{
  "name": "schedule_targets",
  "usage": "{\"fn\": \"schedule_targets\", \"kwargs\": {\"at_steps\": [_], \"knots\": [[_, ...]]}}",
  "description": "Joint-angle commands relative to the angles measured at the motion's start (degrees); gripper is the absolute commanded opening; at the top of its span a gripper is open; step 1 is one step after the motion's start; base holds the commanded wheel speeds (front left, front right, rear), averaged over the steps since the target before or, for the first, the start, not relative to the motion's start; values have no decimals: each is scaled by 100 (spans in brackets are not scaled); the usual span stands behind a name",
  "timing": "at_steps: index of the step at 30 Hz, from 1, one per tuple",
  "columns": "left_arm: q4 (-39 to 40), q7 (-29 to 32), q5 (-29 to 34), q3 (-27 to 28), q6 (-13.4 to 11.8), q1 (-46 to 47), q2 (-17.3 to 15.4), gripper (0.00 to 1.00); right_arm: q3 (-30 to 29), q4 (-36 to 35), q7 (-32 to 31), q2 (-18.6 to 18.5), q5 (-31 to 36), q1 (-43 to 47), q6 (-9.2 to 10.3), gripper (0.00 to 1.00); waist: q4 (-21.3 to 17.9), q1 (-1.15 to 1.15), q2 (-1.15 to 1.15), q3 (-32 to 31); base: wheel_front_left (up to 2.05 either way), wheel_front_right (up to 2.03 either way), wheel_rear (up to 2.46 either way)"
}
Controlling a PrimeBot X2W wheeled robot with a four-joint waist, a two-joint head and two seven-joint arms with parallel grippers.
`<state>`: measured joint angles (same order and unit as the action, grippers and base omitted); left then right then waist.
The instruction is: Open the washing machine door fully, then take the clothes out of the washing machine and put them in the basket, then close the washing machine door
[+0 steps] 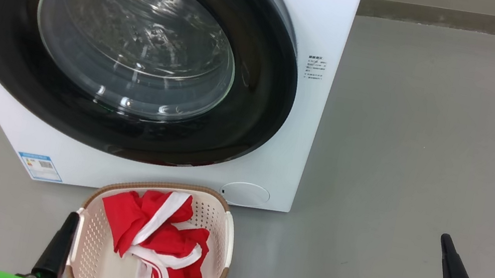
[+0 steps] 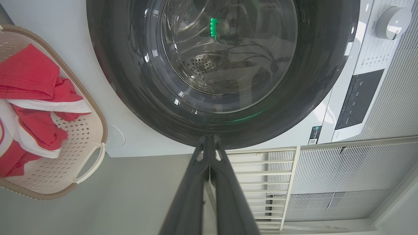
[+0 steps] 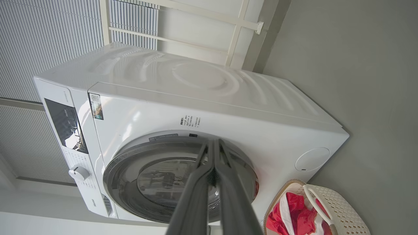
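On the grey floor stands the washing machine [image 1: 330, 31], its door [image 1: 252, 124] shut flat against the front. Just before it sits the basket [image 1: 216, 235] with the red and white clothes [image 1: 131, 220] piled inside. The left gripper [image 1: 72, 218], fingers pressed together and empty, hangs beside the basket's left side; the right gripper [image 1: 446, 241], likewise closed and empty, is well apart.

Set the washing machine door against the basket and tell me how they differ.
The washing machine door is round, glossy black around clear glass; the basket is a cream perforated rounded rectangle with a brown rim. The door is larger than the basket. The door stands upright, apparently shut on the washing machine; the basket sits open-topped on the floor. Behind the door's glass the drum looks empty; the basket holds red and white clothes.
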<state>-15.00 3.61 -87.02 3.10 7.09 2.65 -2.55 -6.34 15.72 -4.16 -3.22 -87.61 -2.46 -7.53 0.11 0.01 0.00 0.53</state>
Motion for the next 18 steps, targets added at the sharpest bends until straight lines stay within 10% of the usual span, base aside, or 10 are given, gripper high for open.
{"fn": "schedule_targets", "kwargs": {"at_steps": [1,18], "knots": [[114,74,-163,200,37,292,-108,0,77,-167,-67,-38,-152,-292,4,0,-2,0,0,-6,0,0,0],[99,213,-592,248,40,346,-101,0,23,-172,-200,2,-489,-368,4,0,-11,0,0,-35,0,0,0]]}}
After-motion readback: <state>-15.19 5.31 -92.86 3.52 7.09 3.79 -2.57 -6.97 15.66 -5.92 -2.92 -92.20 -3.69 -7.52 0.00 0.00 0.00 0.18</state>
